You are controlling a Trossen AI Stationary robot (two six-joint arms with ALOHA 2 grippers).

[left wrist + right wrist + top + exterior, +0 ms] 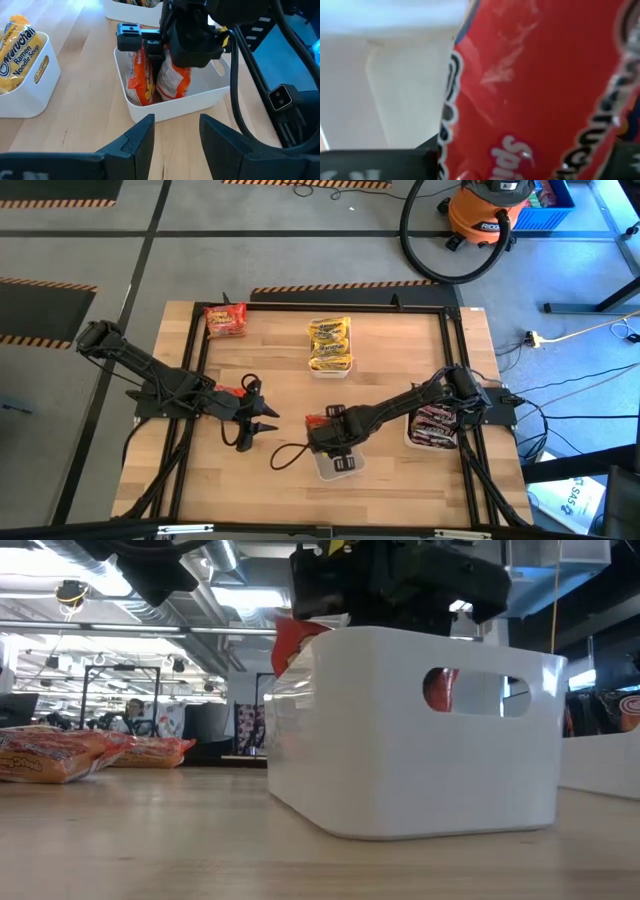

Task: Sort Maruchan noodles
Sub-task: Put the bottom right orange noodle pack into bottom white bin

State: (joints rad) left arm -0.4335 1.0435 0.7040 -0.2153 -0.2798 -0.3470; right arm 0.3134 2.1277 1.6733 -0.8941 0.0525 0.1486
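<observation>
Wooden table (390, 350) carries three white trays, one per flavour: yellow packets (330, 343) at the far edge, maroon packets (434, 426) on the right. Right gripper (156, 50) lowers a red packet (172, 77) upright into the near tray (176, 104), pinched between its fingers. Left gripper (176, 137) waits beside it, half-open and empty.

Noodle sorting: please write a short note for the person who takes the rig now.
Right gripper: over the near white tray, fingers on a red packet standing inside it; a second red packet stands beside it.
Left gripper: open, empty, well above the table left of that tray.
Done: yellow packets in the far middle tray; dark packets in the right tray.
Left: release the red packet, then bring the loose red packets from the far left corner of the table.
</observation>
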